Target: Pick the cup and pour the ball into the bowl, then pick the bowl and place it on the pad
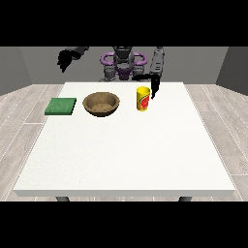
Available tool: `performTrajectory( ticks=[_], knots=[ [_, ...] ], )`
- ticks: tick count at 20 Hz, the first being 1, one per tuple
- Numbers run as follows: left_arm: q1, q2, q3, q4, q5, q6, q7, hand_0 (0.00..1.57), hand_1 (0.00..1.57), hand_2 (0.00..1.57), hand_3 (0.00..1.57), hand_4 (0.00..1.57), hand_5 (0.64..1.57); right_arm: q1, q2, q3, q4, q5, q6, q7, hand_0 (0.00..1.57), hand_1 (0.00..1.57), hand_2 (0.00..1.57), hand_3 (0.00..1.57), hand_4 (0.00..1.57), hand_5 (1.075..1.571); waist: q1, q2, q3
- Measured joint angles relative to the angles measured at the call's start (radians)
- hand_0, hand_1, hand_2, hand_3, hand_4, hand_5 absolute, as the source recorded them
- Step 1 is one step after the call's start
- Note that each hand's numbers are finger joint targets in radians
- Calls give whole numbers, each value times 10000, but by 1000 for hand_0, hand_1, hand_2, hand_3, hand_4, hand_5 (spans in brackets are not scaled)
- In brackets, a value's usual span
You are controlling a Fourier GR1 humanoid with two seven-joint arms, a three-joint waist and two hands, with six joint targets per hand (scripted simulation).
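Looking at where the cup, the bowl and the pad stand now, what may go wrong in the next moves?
1. The hand at the view's right hangs very close beside the yellow cup; a sideways touch might tip it before any grasp.
2. The bowl stands apart from the cup, so a pour begun too early could send the ball onto the table.
3. The green pad lies near the table's edge, so a bowl set off-centre could overhang.

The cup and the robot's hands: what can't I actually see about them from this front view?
- Ball: the yellow cup walls hide its inside, so no ball shows.
- Hand at the view's right: too small to tell whether it touches the cup.
- Hand at the view's left: small and dark, finger pose unclear.
- Bowl: near wall hides part of its floor.
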Motion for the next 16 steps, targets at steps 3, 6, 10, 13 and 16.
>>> performTrajectory(
  ticks=[3, 6, 10, 13, 16],
  knots=[
    [-230, 95, 203, 942, 76, -253, -413, 0, 0, 0, 0, 162, 1432, 34, -115, -255, 547, -149, 217, -313, 0, 0, 0, 0, 672, 1562, 26, -158, 2],
    [-677, 126, 405, 1971, 72, -316, -825, 0, 0, 0, 0, 200, 1420, -204, -296, -447, 919, -314, 296, -201, 0, 0, 0, 0, 676, 1563, 38, -279, 1],
    [-976, 126, 758, 3142, 189, -402, -1785, 0, 0, 0, 0, 253, 1445, -271, -519, -638, 1244, -440, 564, -388, 0, 0, 0, 0, 671, 1562, -38, -183, 0],
    [-1170, 82, 977, 3970, 228, -351, -2428, 0, 0, 0, 0, 887, 1555, -212, -614, -687, 1359, -498, 819, -636, 0, 0, 0, 0, 674, 1566, -195, -46, 2],
    [-1470, 294, 1262, 4820, 188, -205, -2976, 1151, 1151, 1571, 1571, 1309, 1475, -344, -724, -751, 1136, -671, 879, -483, 0, 0, 0, 121, 650, 1568, -404, 156, -1]
  ],
)
